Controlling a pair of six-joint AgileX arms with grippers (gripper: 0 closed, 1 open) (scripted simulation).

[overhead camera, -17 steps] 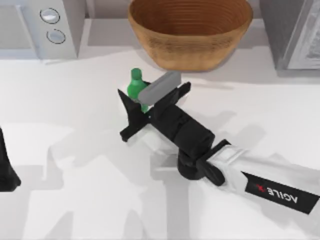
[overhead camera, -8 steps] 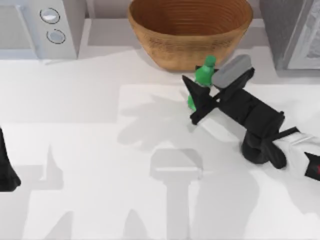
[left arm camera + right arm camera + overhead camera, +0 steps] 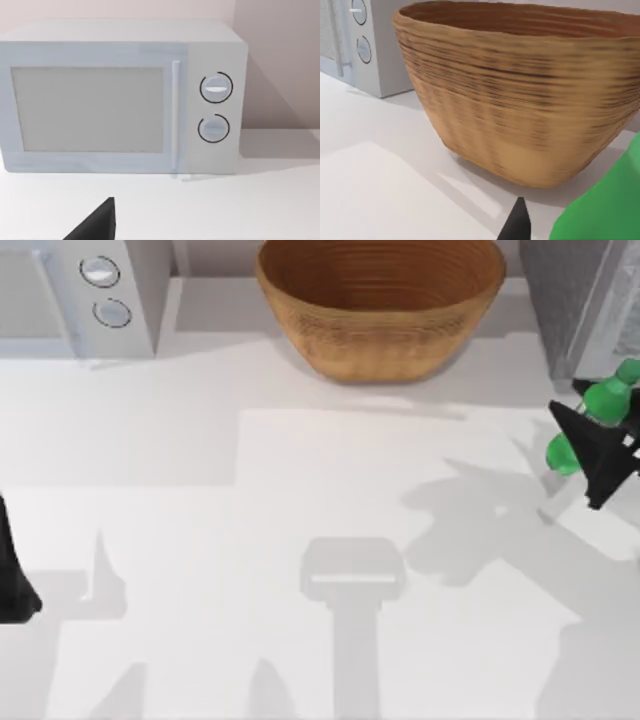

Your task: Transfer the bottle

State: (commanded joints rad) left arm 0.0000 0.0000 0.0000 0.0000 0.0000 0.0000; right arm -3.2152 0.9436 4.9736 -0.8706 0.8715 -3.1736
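Our right gripper (image 3: pixel 603 445), at the table's three o'clock edge, is clamped on the tilted bottle (image 3: pixel 603 400).

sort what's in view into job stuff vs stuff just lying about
Job: bottle, held in the right gripper at the table's right edge.
Lying about: woven basket, microwave, grey appliance, parked left arm.

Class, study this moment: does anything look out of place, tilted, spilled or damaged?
Nothing spilled or damaged. The bottle leans tilted in the right gripper at the table's right edge, beside the basket. The left arm sits parked at the left edge.
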